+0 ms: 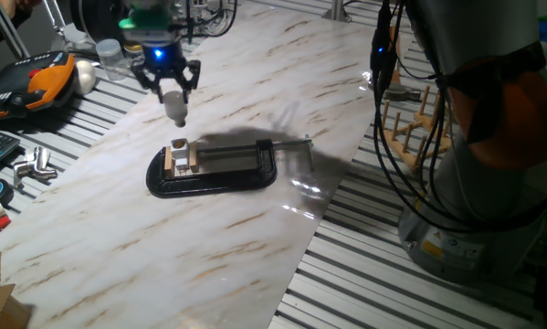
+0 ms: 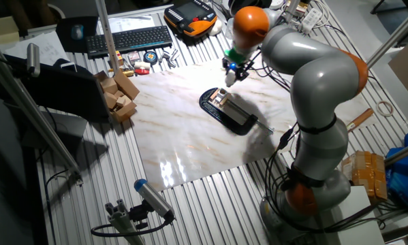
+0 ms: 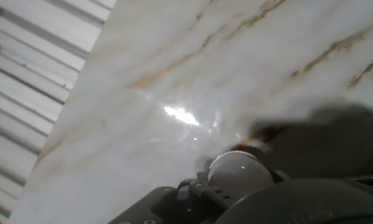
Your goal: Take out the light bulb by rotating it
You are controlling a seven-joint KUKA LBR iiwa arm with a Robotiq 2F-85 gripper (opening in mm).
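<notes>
My gripper [image 1: 173,91] hangs above the marble board [image 1: 255,219], shut on the light bulb [image 1: 175,108]. The bulb is a small frosted white globe and is held in the air, clear of the fixture below. That fixture is a black clamp [image 1: 220,166] with a small socket block [image 1: 180,155] at its left end, a little below and in front of the bulb. In the hand view the white globe [image 3: 239,174] shows at the bottom, over the marble. In the other fixed view the gripper [image 2: 232,70] is just behind the clamp [image 2: 229,109].
An orange and black device [image 1: 43,80], a white egg-shaped ball [image 1: 87,75] and a clear jar [image 1: 111,57] lie at the back left. A wooden peg rack [image 1: 417,123] stands off the board's right edge. Wooden blocks [image 2: 118,95] and a keyboard [image 2: 129,39] sit beyond the board.
</notes>
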